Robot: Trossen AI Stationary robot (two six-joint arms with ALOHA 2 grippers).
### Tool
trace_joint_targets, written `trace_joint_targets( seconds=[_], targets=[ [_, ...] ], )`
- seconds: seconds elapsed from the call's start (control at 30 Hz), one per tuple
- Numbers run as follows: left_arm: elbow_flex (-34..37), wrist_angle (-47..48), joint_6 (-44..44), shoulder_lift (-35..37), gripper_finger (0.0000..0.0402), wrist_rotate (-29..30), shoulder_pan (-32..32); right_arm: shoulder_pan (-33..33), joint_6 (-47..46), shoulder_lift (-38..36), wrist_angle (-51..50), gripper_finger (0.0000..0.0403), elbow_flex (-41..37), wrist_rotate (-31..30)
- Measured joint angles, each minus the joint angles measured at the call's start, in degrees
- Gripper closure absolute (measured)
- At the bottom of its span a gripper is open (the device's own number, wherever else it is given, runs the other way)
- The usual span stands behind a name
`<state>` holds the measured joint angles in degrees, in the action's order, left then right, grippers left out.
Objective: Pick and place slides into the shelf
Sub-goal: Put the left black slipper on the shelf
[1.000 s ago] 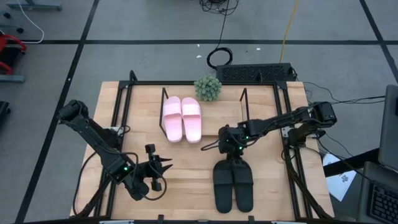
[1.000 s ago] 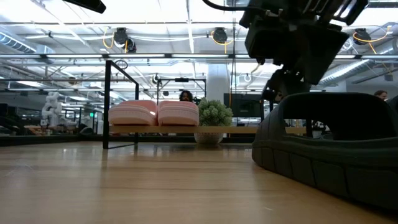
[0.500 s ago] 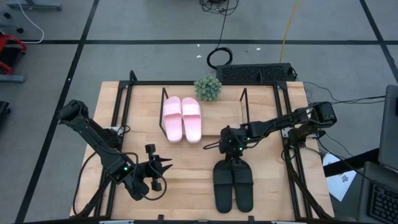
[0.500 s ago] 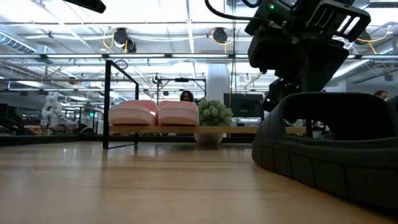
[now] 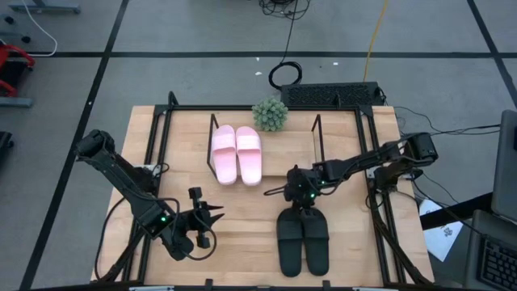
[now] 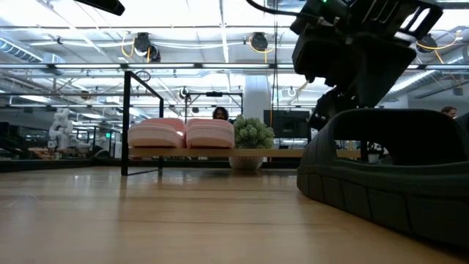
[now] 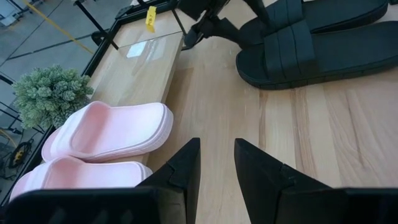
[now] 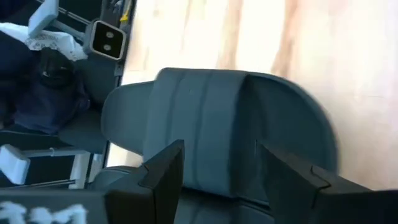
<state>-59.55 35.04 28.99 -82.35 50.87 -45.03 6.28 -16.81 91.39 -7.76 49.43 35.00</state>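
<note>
The pale pink pair (image 5: pixel 237 154) lies side by side, soles down, on the left part of the shelf's wooden board (image 5: pixel 287 149), between its dark end frames. The black pair (image 5: pixel 303 240) rests on the tabletop near the near edge, in front of the shelf. My right gripper (image 5: pixel 301 202) hangs open over the far ends of the black slides. In the right wrist view its open fingers (image 8: pixel 166 171) stand above a wide black strap (image 8: pixel 217 106), and no touch shows. My left gripper (image 5: pixel 215 214) waits open over the table's near left, pointing right, across the open tabletop.
A small potted plant (image 5: pixel 270 113) stands behind the shelf at the far edge. Dark metal frame rails (image 5: pixel 153 153) run along both table sides. The right half of the shelf board (image 7: pixel 140 62) is bare. Open tabletop (image 5: pixel 242 226) lies between the two grippers.
My right gripper has crept a little toward the table's near edge, closer over the black slides' far ends. The slides lie as before.
</note>
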Motion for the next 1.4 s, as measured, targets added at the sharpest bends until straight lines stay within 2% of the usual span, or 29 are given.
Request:
trace_joint_targets(
  seconds=[0.2,0.3,0.67,1.07,1.4],
  targets=[
    [0.0,0.0,0.0,0.0,0.0300,0.0,0.0,2.2,-0.6,0.0,0.3,0.0213,0.0,-1.0],
    [0.0,0.0,0.0,0.0,0.0300,0.0,0.0,2.5,-0.5,0.0,0.2,0.0213,0.0,-3.6],
    [0.0,0.0,0.1,0.0,0.0300,0.0,0.0,2.6,-0.5,2.5,0.3,0.0213,0.0,-3.4],
    [0.0,0.0,0.2,0.0,0.0300,0.0,0.0,2.6,-1.8,4.2,3.7,0.0213,0.0,2.7],
    [0.0,0.0,0.2,0.0,0.0300,0.0,0.0,2.6,-2.0,4.2,3.7,0.0213,0.0,4.3]
  ],
)
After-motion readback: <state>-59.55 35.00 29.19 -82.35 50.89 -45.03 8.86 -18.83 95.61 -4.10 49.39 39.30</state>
